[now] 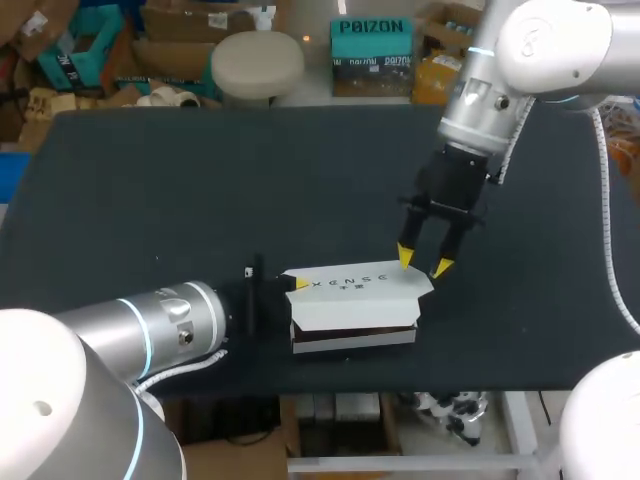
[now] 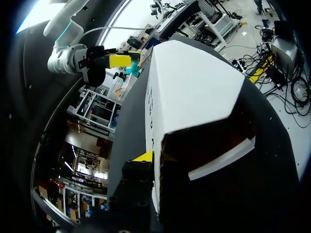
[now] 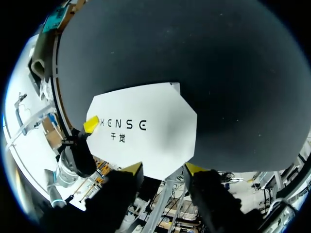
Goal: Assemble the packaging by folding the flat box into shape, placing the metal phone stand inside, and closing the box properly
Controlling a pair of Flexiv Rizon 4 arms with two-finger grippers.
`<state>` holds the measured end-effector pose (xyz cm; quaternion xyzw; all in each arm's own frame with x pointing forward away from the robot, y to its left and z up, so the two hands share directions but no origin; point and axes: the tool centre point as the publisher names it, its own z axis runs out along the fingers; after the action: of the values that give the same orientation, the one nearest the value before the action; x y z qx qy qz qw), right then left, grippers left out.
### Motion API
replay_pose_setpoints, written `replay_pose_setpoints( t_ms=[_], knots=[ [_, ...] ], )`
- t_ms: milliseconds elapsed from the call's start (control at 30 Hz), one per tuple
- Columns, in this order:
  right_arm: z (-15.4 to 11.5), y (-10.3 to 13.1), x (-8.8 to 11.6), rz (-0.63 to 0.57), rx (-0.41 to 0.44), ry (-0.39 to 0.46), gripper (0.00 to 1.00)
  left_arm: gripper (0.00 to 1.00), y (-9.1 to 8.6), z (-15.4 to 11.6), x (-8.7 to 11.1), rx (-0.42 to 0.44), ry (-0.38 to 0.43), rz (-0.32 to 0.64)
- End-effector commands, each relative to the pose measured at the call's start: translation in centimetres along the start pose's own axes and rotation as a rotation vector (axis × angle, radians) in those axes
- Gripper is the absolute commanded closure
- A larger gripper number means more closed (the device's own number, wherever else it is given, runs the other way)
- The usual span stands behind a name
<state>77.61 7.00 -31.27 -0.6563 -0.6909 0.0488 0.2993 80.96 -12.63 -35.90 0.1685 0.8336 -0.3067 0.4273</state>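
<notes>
Okay, the white box (image 1: 352,318) stands folded into shape near the front of the bench (image 1: 150,190), so that step looks done. Its lid (image 1: 355,283) lies over the top, but a dark gap shows under it along the front, so I judge the closing unfinished. No metal phone stand in sight; whether it's inside I cannot tell. My right end effector (image 1: 423,263) hovers at the lid's far right corner, fingers spread, holding nothing. My left end effector (image 1: 299,285) is at the box's left end, one yellow tip against the lid; its grip I cannot tell.
</notes>
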Motion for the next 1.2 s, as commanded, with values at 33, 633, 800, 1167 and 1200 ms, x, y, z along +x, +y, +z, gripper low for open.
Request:
replay_pose_setpoints(
  t_ms=[33,633,800,1167,1200],
  knots=[
    [0.6,0.4,0.0,-0.008,0.0,-0.004,0.44,1.0,-0.5,0.5,0.6,-0.074,-0.005,-0.001],
    [2.3,0.6,-0.4,-0.043,-0.01,0.003,0.51,0.95,-0.9,0.6,0.8,-0.07,-0.017,0.008],
    [2.6,0.6,-0.6,-0.047,-0.014,0.001,0.51,0.93,-0.9,0.5,0.8,-0.075,-0.022,0.006],
    [2.9,0.7,-0.9,-0.045,-0.02,0.005,0.52,0.78,-1.2,0.0,0.9,-0.067,-0.04,0.018],
    [2.9,0.7,-0.9,-0.045,-0.02,0.006,0.52,0.78,-1.2,0.0,0.9,-0.067,-0.041,0.019]
  ],
)
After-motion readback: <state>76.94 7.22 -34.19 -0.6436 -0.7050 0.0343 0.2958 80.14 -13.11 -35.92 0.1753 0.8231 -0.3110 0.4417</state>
